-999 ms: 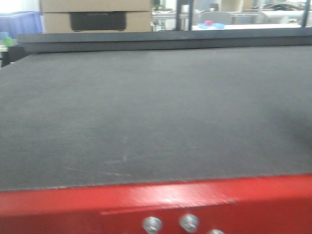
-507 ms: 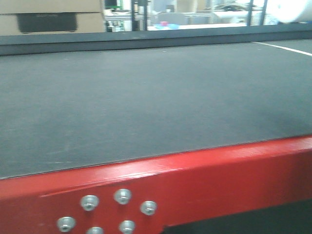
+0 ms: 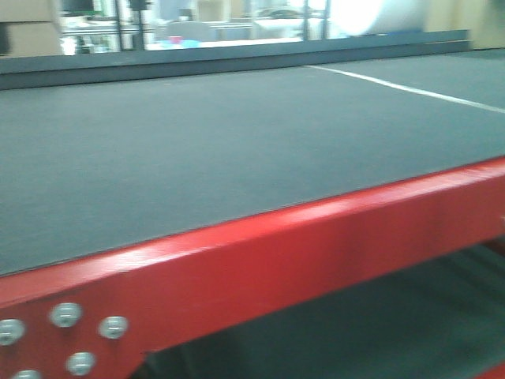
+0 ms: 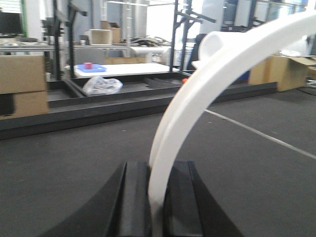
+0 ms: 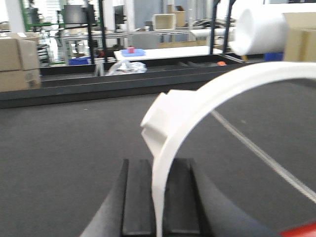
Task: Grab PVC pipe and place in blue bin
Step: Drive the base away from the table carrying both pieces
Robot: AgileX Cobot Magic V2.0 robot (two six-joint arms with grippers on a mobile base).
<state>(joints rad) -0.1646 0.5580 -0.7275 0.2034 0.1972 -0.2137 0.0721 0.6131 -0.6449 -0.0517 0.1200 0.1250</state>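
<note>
Left PVC pipe (image 4: 185,106): white, curved, arcing upward, pinched in the left gripper (image 4: 157,168). Right PVC pipe (image 5: 192,106): same deal in the right gripper (image 5: 158,165), plus a blocky fitting.

No text, label, brand or number can be read in any view. No marking is seen on the white PVC pipe (image 4: 197,94). The cardboard boxes (image 4: 22,74) beyond the worktop (image 3: 197,142) are too blurred for any print to be made out.

I list: PVC pipe (image 4: 197,89) in left gripper (image 4: 157,170); second pipe (image 5: 197,103) in right gripper (image 5: 158,165); rail (image 3: 276,253) before mat (image 3: 197,142); boxes (image 4: 22,81) behind, left.
</note>
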